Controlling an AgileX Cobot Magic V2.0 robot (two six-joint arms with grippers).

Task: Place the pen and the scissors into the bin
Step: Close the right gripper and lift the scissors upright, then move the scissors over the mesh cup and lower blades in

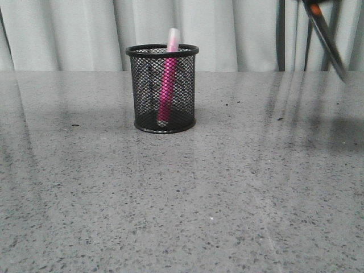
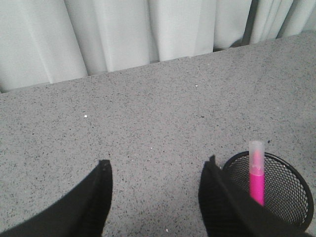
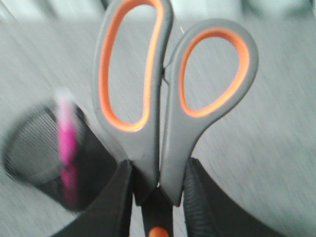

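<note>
The black mesh bin (image 1: pixel 163 89) stands upright on the grey table, and the pink pen (image 1: pixel 166 79) leans inside it, its pale cap above the rim. In the left wrist view the bin (image 2: pixel 281 190) with the pen (image 2: pixel 256 173) lies just beyond one finger; my left gripper (image 2: pixel 158 165) is open and holds nothing. My right gripper (image 3: pixel 158 165) is shut on the scissors (image 3: pixel 163 98), clamping the grey handles just below the orange-lined loops. In the front view the scissors (image 1: pixel 327 37) hang in the air at the upper right, blades slanting down. In the right wrist view the bin (image 3: pixel 44 153) appears blurred beside them.
Pale curtains (image 1: pixel 239 28) close off the far edge of the speckled grey table (image 1: pixel 227 187). Nothing else stands on the table in view.
</note>
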